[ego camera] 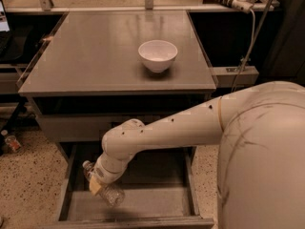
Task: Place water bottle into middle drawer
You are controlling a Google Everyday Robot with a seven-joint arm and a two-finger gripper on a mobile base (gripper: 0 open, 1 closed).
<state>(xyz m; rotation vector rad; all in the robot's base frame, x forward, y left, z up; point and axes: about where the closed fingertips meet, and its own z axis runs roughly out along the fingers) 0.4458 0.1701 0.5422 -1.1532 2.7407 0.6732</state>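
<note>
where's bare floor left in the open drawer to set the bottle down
The middle drawer floor is bare from the water bottle across to the right wall, and along the front edge. Crowded at the left wall, where the end effector and bottle sit.

Grey counter [95, 56] fills mid-frame, with a dark recess beneath. Speckled beige floor [28, 185] at left. Pale ledge [119, 6] behind; white cable [251, 37] hangs at right. Light dim, warm. Gripper [101, 181] low left below counter, clasping water bottle [112, 193].
</note>
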